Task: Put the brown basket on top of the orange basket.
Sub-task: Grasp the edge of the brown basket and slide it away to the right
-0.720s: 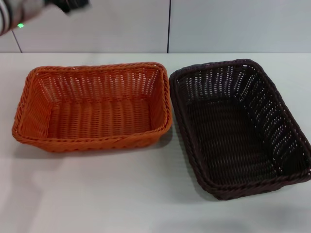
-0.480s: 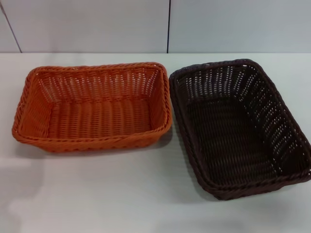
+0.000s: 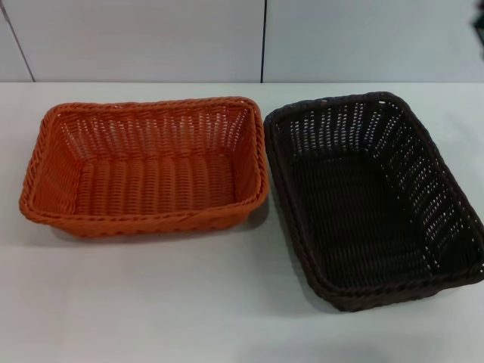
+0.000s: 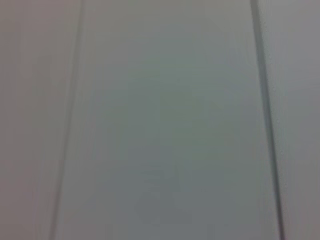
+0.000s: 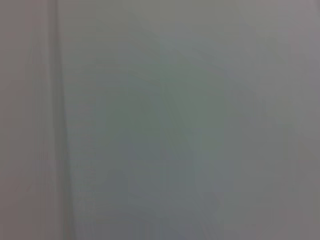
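Note:
The orange basket [image 3: 144,168] stands on the white table at the left of the head view, empty, with its long side toward me. The brown basket [image 3: 373,197] stands just to its right, empty, turned slightly, with its far left rim almost touching the orange basket's right rim. No gripper fingers show in any view. A dark sliver [image 3: 480,21] at the head view's top right edge may be part of my right arm. Both wrist views show only a plain grey wall with faint seams.
The white table [image 3: 189,302] stretches in front of both baskets. A pale panelled wall [image 3: 151,38] with a dark vertical seam [image 3: 263,41] rises behind the table's far edge.
My left arm, seen at the top left corner at first, has left the head view. A dark sliver has appeared at the top right edge. The baskets have not moved.

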`<state>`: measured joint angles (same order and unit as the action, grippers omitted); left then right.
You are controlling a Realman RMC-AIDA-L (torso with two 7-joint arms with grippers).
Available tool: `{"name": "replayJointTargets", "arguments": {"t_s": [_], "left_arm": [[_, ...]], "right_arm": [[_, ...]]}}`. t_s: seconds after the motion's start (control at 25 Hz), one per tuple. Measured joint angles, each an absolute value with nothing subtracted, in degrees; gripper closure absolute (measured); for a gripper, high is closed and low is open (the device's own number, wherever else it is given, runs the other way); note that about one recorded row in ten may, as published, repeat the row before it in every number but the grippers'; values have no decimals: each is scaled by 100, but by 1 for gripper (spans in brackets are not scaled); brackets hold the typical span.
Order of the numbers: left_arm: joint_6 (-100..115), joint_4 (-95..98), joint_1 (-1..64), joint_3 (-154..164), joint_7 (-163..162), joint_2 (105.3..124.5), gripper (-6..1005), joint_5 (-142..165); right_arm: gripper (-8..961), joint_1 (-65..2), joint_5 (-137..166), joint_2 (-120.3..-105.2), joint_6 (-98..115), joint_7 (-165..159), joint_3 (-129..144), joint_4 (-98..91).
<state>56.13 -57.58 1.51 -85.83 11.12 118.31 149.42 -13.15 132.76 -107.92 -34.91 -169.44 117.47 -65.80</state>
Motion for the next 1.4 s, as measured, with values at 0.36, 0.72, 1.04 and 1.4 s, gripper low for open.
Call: {"name": "replayJointTargets", "arguments": {"t_s": [0.36,0.72,1.04,1.4], "left_arm": [[7195,-2955,246,-8580,2,11876,190,14808],[7161,-2176,458,-8581,9,11886,191,14468],[7159,-1945,571,-8611,21,11885,192,14244],[7155,-1925,577,-8588,27,11893,194,14160]], "right_arm": [[273,-1998,13768,-11417,4449,-16125,8841,-9838],[274,-3070,13257,-11710,9273,-14800,7512,-10426],[274,-3648,13204,-11685,11443,-14190,7308,-10087],[274,-3928,13756,-11674,12008,-13902,7356,-9706]]}}
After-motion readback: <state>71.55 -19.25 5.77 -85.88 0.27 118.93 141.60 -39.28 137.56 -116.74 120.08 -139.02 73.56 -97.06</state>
